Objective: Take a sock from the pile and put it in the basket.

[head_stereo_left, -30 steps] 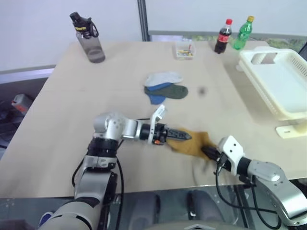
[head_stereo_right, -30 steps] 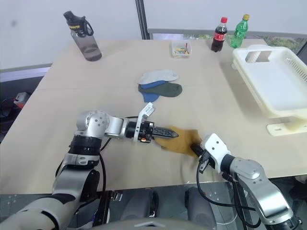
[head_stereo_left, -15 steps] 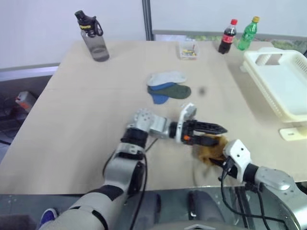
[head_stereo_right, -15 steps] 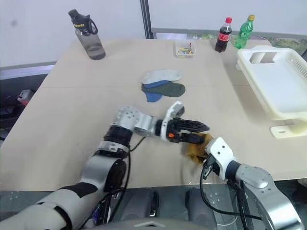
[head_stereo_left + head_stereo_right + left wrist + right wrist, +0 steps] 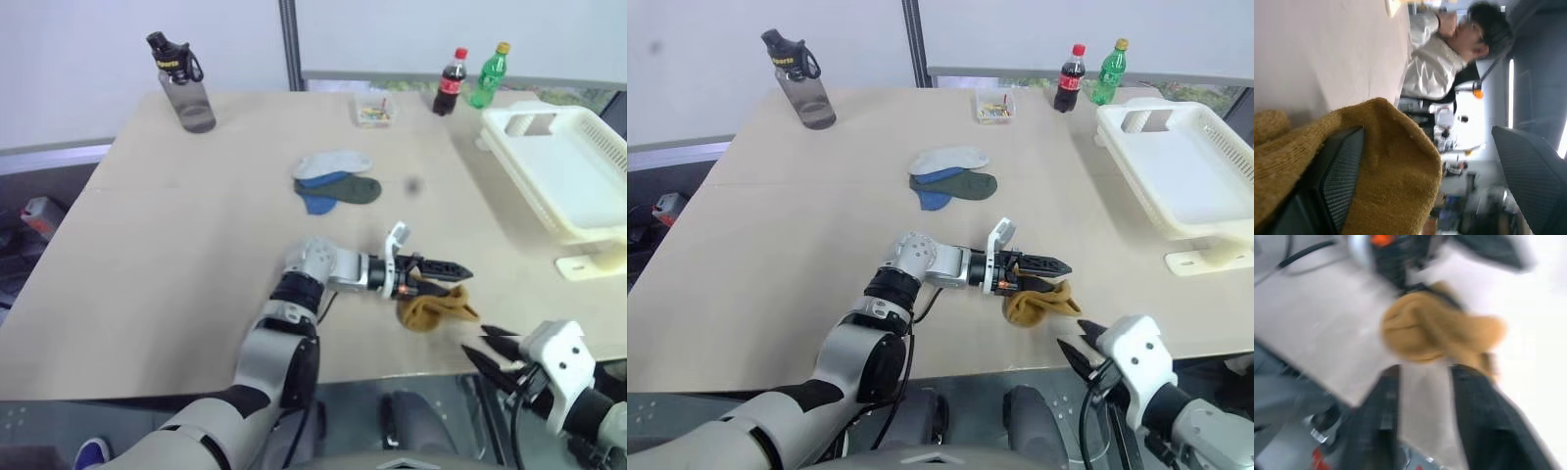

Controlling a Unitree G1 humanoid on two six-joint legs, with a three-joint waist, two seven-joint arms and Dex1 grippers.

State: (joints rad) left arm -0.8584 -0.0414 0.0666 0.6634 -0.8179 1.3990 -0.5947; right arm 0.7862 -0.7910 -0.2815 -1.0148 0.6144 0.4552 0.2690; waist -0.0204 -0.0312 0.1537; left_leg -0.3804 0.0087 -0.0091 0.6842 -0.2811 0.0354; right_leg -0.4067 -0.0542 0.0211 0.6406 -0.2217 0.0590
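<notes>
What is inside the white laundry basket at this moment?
The basket shows a bare white floor with no sock in it. Its near wall hides a strip of floor along that side. The mustard sock lies on the table at the left claw.

Four socks; three bottles; one basket; one small box; two grippers.

Beige table — sock pile, basket, bottles.

You're in a lab or office: a plain worktop by a partition, a person seated nearby.
</notes>
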